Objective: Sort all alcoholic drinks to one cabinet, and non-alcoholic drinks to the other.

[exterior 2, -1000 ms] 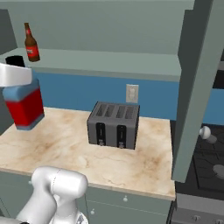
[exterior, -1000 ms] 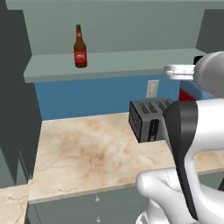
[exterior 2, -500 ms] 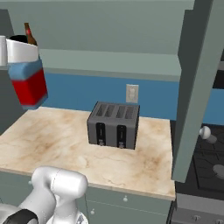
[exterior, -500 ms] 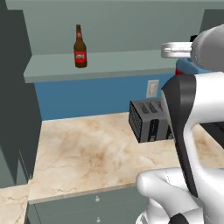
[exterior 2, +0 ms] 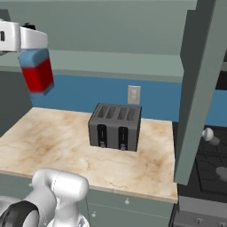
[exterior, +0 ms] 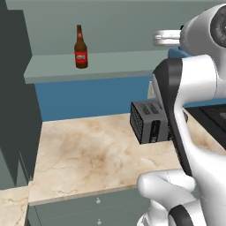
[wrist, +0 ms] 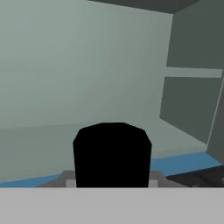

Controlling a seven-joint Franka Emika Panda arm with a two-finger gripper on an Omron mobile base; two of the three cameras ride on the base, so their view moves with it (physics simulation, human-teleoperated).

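While a toaster occupies the worktop and the beer bottle stands on the shelf, the claw is clamped on the flat bottle, which hangs beneath it.

Glossy white rounded arm — black joint bands, white gripper.

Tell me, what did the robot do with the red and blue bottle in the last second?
The gripper lifted the flat red and blue bottle from just above the counter up to the cabinet shelf, gripping it the whole time. The beer bottle on the shelf and the toaster stayed put.
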